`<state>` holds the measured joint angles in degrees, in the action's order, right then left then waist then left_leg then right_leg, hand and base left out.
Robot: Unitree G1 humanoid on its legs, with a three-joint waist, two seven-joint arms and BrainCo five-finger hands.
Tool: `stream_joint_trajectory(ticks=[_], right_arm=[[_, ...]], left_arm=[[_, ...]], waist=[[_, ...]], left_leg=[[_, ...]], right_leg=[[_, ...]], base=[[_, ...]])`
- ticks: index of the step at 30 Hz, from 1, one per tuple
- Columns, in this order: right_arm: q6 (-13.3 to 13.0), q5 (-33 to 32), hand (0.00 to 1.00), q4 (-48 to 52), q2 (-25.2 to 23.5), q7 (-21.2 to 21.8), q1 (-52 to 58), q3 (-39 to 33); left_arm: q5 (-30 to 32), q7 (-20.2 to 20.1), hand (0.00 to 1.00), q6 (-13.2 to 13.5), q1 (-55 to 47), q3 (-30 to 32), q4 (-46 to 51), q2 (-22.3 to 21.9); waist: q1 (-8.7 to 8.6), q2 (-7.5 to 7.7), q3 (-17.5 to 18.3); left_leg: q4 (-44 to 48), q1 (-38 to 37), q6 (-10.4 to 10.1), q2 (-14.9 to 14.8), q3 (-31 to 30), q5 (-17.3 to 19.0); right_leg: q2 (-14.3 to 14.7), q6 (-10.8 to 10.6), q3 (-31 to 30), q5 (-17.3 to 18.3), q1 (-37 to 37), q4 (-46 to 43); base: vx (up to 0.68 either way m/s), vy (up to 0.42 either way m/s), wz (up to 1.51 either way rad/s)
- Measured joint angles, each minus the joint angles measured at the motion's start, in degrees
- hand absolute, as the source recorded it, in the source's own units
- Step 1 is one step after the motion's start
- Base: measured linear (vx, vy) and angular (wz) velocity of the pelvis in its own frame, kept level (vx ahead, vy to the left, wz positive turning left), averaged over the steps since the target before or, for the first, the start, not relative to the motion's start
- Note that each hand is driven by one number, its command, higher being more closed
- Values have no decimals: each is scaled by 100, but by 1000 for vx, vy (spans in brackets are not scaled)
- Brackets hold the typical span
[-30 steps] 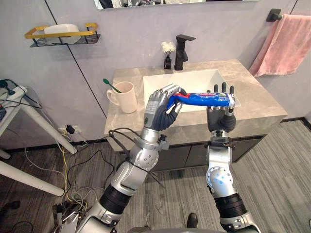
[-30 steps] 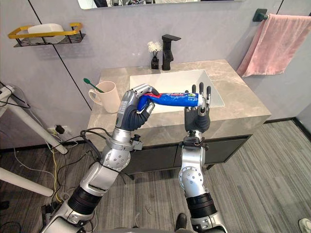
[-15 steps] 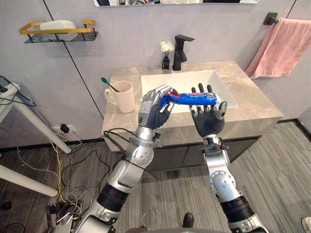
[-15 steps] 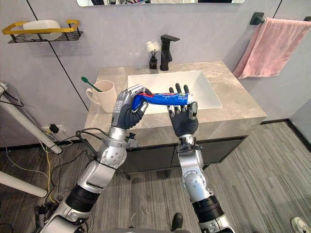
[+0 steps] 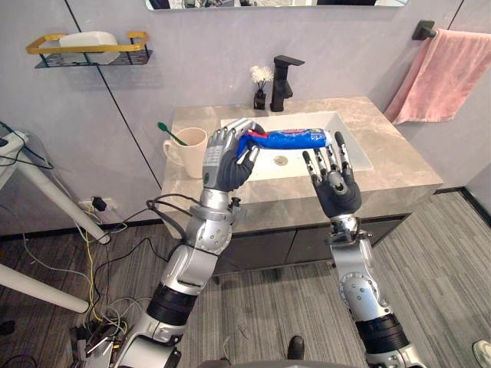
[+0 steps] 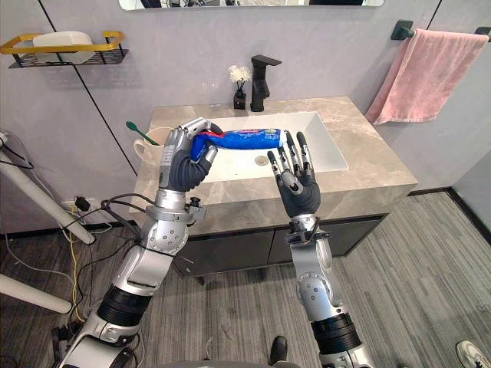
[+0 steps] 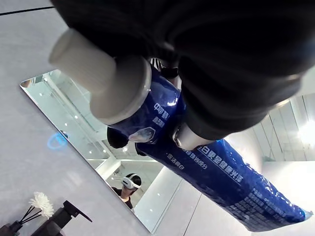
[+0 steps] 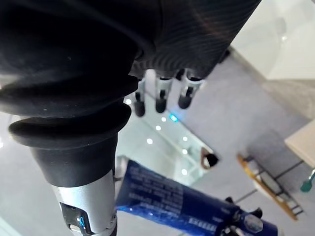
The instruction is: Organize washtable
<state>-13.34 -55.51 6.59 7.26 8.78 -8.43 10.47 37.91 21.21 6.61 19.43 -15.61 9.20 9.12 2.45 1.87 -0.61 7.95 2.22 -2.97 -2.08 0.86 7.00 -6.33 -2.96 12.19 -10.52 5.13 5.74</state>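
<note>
Nearest on my feed, the dark cabinet front (image 5: 299, 245) under the washtable (image 5: 399, 165), a grey stone-look top.

Right hand (image 5: 337, 188) – raised before the front edge, palm towards the head camera, fingers straight and spread, nothing in it.

Left hand (image 5: 224, 157) – raised at the same height, fingers and thumb clamped round the cap end of the toothpaste tube (image 5: 295, 139).

Toothpaste tube: blue, with a red patch and white lettering along its side. It is held level in the air above the white sink basin (image 5: 295, 165), with its flat tail just above the right hand's fingertips. I cannot tell whether they touch. My left wrist view shows its white cap (image 7: 93, 73) poking out past the curled fingers.

Cream mug (image 5: 184, 151) – on the top to the left of the basin, just behind the left hand, with a green toothbrush (image 5: 170, 135) leaning in it.

Black faucet (image 5: 281, 80) stands behind the basin. Just beside it is a small dark vase (image 5: 261, 98) of white flowers.

On the wall are a gold-railed shelf (image 5: 46, 52) on the left carrying a white item (image 5: 88, 38), the mirror (image 5: 276, 3) above the faucet, and a pink towel (image 5: 441, 73) on a black bar (image 5: 422, 29) on the right.
</note>
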Motion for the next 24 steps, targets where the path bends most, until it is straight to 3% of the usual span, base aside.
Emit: stream_joint_trajectory(ticks=[7, 24], right_arm=[[-35, 176, 0, 1, -101, -19, -1, 0], [-253, 155, 0, 1, -432, -283, -465, 460]], left_arm=[[-8, -5, 100, 25, -1, -42, 141, -7], [-132, -236, 100, 156, -2, -829, 142, -110]], waist=[[5, 3, -2], [16, 30, -19]], left_leg=[[-1, 1, 0, 0, -9, 0], [0, 22, 0, 1, -58, 0]], right_leg=[[0, 0, 8, 0, -5, 1], [-3, -1, 49, 3, -12, 17]], base=[[0, 0, 0], [0, 0, 0]])
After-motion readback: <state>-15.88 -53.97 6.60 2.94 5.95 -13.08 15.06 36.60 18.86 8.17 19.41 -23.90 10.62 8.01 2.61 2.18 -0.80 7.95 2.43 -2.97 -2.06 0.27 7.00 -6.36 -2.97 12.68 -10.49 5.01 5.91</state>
